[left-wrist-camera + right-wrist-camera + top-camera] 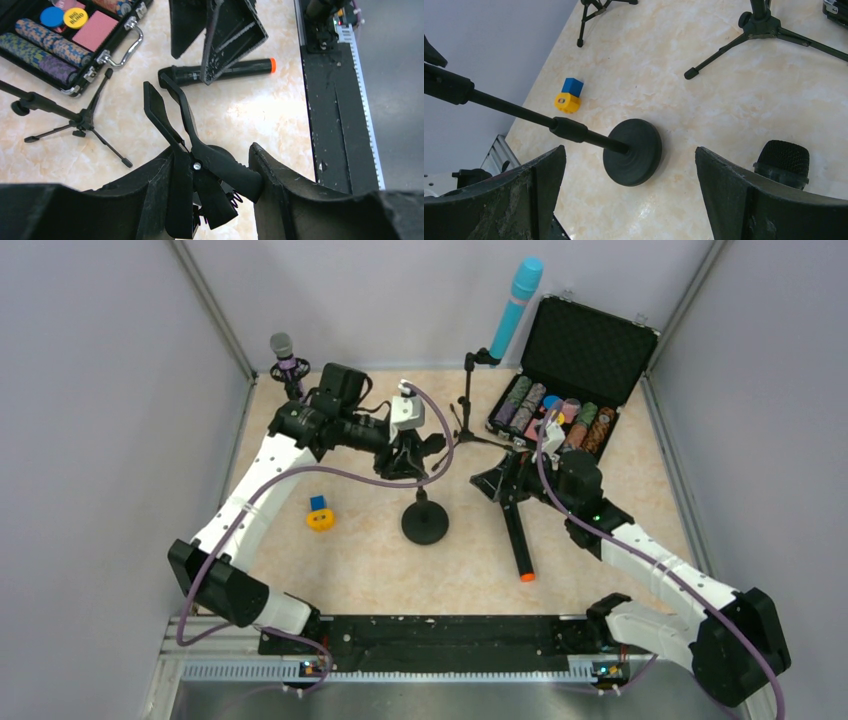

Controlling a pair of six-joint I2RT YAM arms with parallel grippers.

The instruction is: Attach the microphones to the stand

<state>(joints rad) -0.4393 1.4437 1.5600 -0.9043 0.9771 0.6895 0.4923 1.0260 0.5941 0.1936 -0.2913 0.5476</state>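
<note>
- The left pincer point(212, 161) is clamped on the handles of a black spring clip point(172, 117), one finger on each side. The clip's two prongs stand a little apart.
- That clip tops a black stand with a round base point(425, 522), which sits at the middle of the beige marbled counter point(380, 575).
- The right pincer point(629, 149) has its fingers spread wide and grips nothing. It hangs just right of centre in the top view.
- The black microphone with an orange end point(520, 545) lies flat on the counter. Its mesh head sits under the right pincer, next to one finger, and its orange end points to the lower edge of the frame.
- The light blue microphone point(515, 302) is held tilted in a black tripod stand point(468, 405) at upper centre.
- The glittery purple microphone with a silver mesh head point(284, 352) stands upright at upper left, behind the left arm.
- An open black case of poker chips point(592, 335) is at upper right.
- A yellow and blue toy block point(320, 514) lies left of the round base.
</note>
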